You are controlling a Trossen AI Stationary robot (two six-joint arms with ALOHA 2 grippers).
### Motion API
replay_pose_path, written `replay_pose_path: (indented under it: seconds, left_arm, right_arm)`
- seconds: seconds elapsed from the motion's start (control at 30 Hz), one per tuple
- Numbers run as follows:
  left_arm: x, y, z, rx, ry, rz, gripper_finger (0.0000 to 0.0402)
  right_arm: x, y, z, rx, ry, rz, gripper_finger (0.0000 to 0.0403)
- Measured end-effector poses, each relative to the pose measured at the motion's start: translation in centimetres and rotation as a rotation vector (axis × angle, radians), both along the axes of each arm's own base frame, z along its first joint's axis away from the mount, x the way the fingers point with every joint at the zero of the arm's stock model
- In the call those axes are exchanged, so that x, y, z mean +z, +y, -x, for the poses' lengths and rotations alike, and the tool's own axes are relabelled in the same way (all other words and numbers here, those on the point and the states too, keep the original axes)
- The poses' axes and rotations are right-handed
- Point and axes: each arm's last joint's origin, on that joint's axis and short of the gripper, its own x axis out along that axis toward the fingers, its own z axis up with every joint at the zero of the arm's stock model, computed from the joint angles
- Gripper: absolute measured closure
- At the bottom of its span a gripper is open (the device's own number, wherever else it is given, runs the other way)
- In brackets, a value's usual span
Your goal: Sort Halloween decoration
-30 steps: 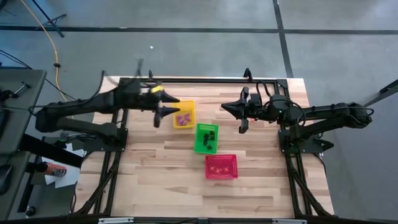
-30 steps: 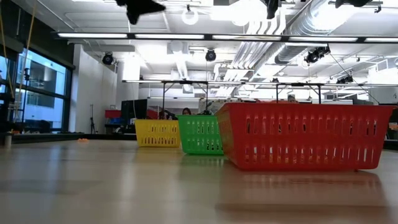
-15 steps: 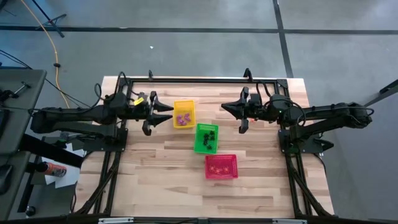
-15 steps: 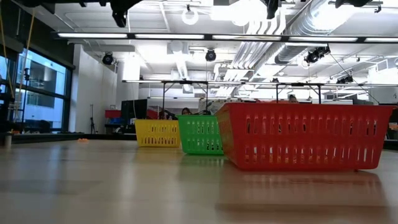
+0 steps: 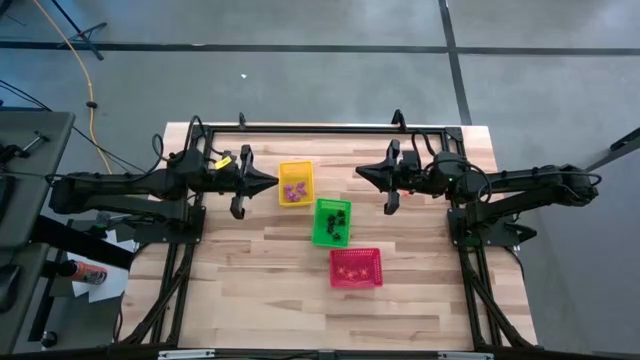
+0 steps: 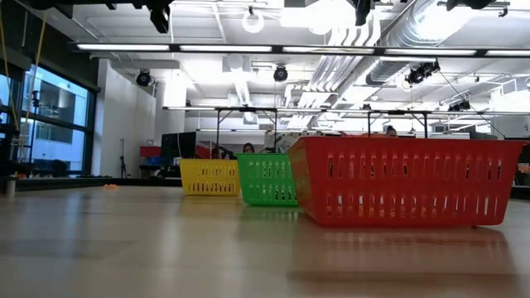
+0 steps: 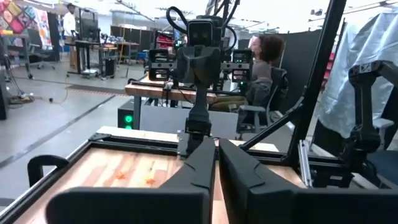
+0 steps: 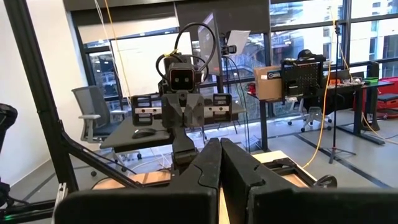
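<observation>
halloween decoration pieces lie sorted by colour in three small mesh baskets set in a diagonal row on the wooden table (image 5: 250, 290). purple trinkets (image 5: 293, 190) sit in the yellow basket (image 5: 296, 170), black trinkets (image 5: 338, 222) in the green basket (image 5: 322, 234), and orange trinkets (image 5: 354, 270) in the red basket (image 5: 357, 284). each heap is too small and tangled to count piece by piece. a few more orange bits (image 7: 135, 178) lie loose on the table's far edge in the left wrist view; two or three can be made out.

two arms reach in from opposite sides at the far end of the table. the left gripper (image 5: 268, 184) is just beside the yellow basket, its two fingers (image 7: 202, 167) pressed together with nothing between them. the right gripper (image 5: 360, 173) hangs well apart from the baskets, pointing toward the left one, its fingers (image 8: 209, 163) likewise closed on nothing.

in the low view the three baskets stand in a line, red (image 6: 406, 190) nearest, then green (image 6: 265, 178), then yellow (image 6: 209, 175). one person (image 7: 261, 56) sits beyond the table.
</observation>
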Motion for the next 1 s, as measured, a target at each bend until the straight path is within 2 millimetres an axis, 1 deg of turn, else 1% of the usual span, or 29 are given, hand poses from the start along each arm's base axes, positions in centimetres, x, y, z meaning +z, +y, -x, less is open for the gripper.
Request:
replay_pose_path:
  seconds: [0.17,0.87,1.0]
  left_arm:
    - [0.0,0.01,0.0,0.001,0.0,-0.009,0.04]
    - [-0.06,0.03,-0.01,0.007,0.008,-0.005,0.0399]
    - [-0.07,0.04,-0.01,0.006,0.009,0.02,0.0399]
  right_arm:
    - [-0.04,0.0,-0.01,0.0,0.004,0.0,0.0402]
    - [-0.36,0.0,-0.06,0.0,0.038,-0.003,0.0402]
    - [-0.34,0.0,-0.05,0.01,0.029,-0.062,0.0402]
